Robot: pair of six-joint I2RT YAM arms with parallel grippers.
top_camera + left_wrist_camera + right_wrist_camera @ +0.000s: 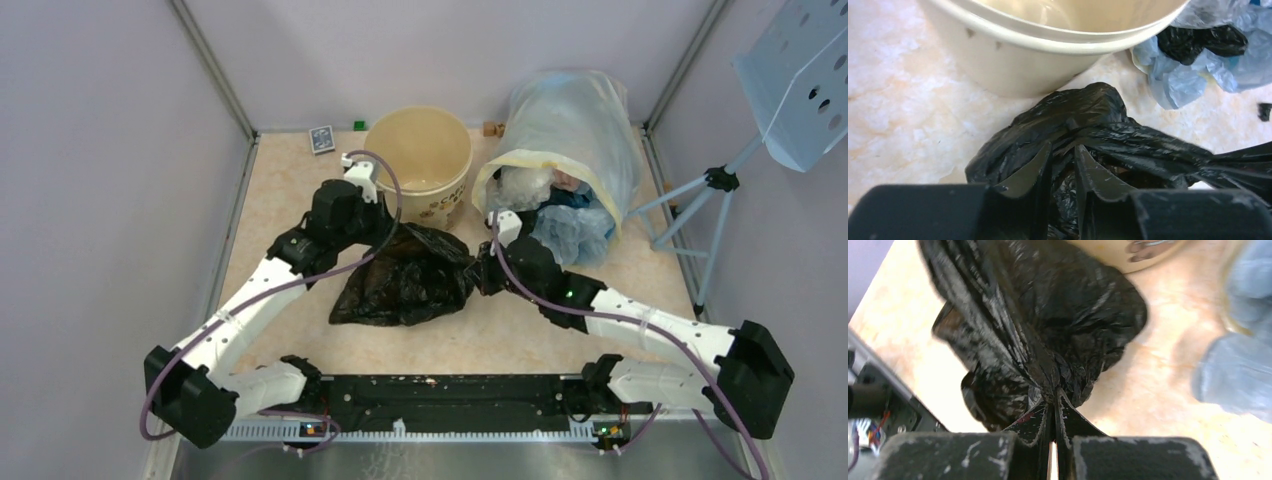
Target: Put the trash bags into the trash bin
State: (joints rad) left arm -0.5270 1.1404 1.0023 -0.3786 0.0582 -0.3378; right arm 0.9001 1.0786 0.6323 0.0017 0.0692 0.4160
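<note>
A black trash bag lies on the table in front of the cream-beige trash bin. My left gripper is at the bag's top edge. In the left wrist view its fingers are close together with a small gap between them, over the black bag film, and the bin is just beyond. My right gripper is at the bag's right end. In the right wrist view its jaws are shut on the gathered neck of the bag.
A large translucent sack lies on its side at the back right, spilling blue and clear bags. A small card and a green block sit by the back wall. A tripod stands by the right wall.
</note>
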